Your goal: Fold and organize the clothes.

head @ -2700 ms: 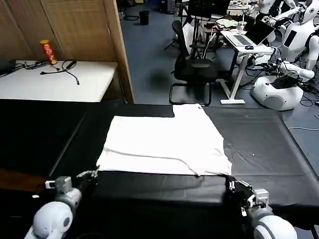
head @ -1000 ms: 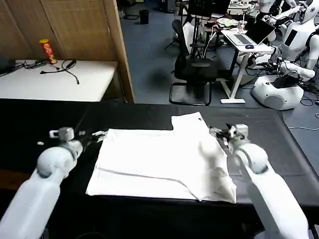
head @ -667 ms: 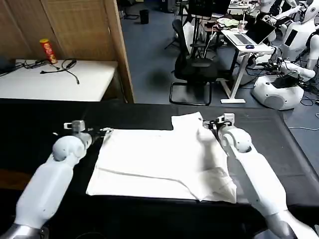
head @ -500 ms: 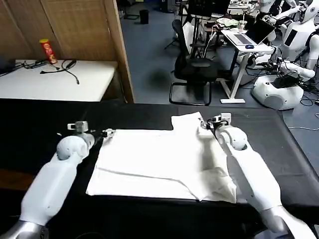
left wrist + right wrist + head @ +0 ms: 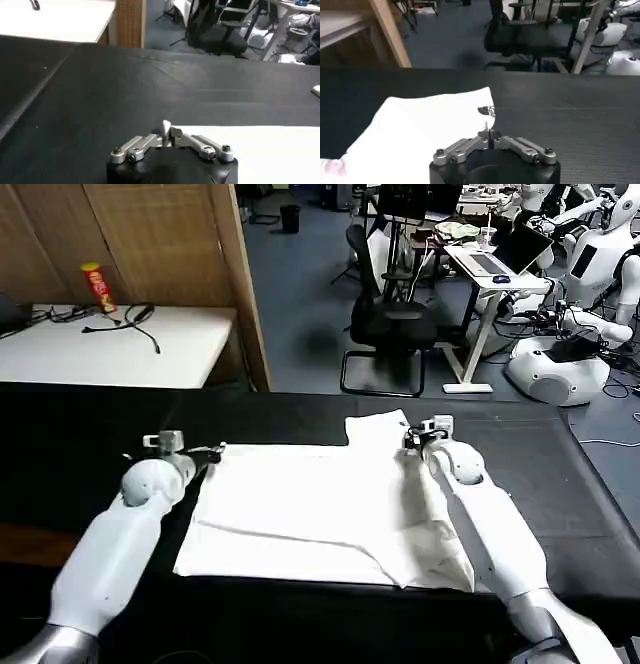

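Observation:
The clothes, a single white T-shirt (image 5: 320,504), lie folded over on the black table (image 5: 540,474), with a sleeve sticking out toward the far edge. My left gripper (image 5: 214,452) is at the shirt's far left corner, shut on a small bit of white cloth (image 5: 165,125). At the far right edge, beside the sleeve, my right gripper (image 5: 409,439) is shut on a thin fold of the T-shirt (image 5: 430,125). A black print (image 5: 487,110) shows at the cloth's edge just ahead of the right gripper (image 5: 490,134). The left gripper (image 5: 167,132) has the shirt (image 5: 270,150) to one side.
A white side table (image 5: 110,344) at the back left carries a red can (image 5: 96,287) and cables. A wooden partition (image 5: 170,244) stands behind it. An office chair (image 5: 390,324) and other robots (image 5: 570,354) are beyond the table's far edge.
Both grippers drew the shirt toward the near side, then left its near edge and moved to its far edge. In the last second they drew slightly inward along the far edge.

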`<action>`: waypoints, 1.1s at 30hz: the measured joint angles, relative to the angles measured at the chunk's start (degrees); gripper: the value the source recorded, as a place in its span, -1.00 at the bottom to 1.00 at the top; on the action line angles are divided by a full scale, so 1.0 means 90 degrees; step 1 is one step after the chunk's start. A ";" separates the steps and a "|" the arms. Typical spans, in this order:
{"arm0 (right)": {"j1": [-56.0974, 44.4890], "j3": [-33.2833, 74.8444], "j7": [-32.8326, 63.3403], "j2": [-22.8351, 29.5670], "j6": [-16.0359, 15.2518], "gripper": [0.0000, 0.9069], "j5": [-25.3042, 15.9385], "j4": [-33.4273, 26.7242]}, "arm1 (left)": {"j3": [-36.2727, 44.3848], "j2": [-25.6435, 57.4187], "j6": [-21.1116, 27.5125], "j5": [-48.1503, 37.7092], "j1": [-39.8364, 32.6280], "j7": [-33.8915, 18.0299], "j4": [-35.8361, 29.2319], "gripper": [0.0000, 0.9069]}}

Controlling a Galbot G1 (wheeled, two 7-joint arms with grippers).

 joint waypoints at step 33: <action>-0.3901 0.1078 0.0251 -0.2040 -0.0734 -1.00 0.0152 0.4872 | -0.1604 0.1622 -0.0103 -0.0510 0.3415 -0.0474 -0.3687 -1.00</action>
